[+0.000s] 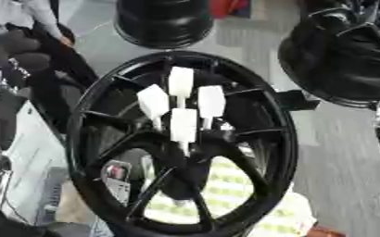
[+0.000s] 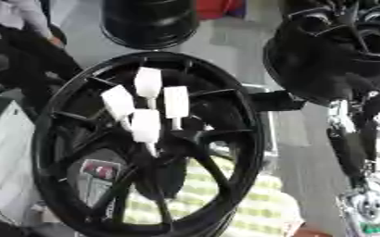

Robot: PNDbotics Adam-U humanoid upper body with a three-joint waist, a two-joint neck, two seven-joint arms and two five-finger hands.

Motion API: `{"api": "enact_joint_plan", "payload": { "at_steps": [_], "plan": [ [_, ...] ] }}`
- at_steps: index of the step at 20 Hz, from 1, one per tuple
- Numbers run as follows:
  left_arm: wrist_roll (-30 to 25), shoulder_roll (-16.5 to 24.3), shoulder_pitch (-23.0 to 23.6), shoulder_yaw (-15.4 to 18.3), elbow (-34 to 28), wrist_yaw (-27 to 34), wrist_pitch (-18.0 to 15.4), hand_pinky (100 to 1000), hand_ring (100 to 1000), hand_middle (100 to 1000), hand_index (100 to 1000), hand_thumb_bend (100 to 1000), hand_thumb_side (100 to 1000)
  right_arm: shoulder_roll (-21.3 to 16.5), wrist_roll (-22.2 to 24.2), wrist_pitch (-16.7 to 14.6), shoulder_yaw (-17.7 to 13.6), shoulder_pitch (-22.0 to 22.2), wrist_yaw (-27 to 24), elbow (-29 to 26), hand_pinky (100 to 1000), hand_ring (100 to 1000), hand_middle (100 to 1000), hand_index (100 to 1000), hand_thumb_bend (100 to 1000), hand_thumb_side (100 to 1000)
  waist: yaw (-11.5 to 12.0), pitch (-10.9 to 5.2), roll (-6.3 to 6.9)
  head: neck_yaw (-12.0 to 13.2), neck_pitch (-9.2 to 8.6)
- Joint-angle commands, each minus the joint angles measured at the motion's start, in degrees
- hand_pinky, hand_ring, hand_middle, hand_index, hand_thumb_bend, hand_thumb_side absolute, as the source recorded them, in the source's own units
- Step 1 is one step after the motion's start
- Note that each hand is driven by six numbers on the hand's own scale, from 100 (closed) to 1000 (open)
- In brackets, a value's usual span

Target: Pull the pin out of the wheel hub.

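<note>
The big black wheel [image 1: 181, 143] lies flat w/ its face up, so the hub [image 1: 195, 138] is easy to reach. Two more black wheels [image 2: 327, 51] sit behind, out of the way. The right arm [image 2: 347, 139] hangs down beside the wheel, & the right hand [image 2: 368, 206] is low in the corner; can't tell if its fingers are open or curled. Part of the left hand shows at the far left. Four white pins [image 1: 183, 124] poke out of the hub, well to the left of the right hand's fingers & higher up. No fingers touch a pin yet.
</note>
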Motion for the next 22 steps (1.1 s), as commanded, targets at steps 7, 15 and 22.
{"api": "enact_joint_plan", "payload": {
  "at_steps": [7,15,22],
  "plan": [
    [-0.2,0.7,-0.4,0.1,-1.2,-0.3,-0.2,790,702,709,835,100,736,-0.9,0.0,-0.1,-0.3,-0.3,-0.4,-0.7,711,853,679,815,100,650,0.0,-0.52,0.21,-0.2,0.07],
    [-0.1,1.9,-1.7,0.2,-1.2,-0.5,-0.4,790,703,710,834,100,721,-1.2,-0.1,-0.2,-0.4,-0.3,-0.3,-0.7,712,853,678,815,100,648,-0.6,-0.27,0.16,-0.8,0.01],
    [-4.1,20.4,-10.9,-3.1,-1.2,-2.1,-4.0,786,714,717,832,100,613,-1.9,0.2,-0.1,-0.1,0.1,0.0,-0.7,711,853,678,815,100,647,-1.0,-0.15,0.96,-0.9,0.29]
  ]
}}
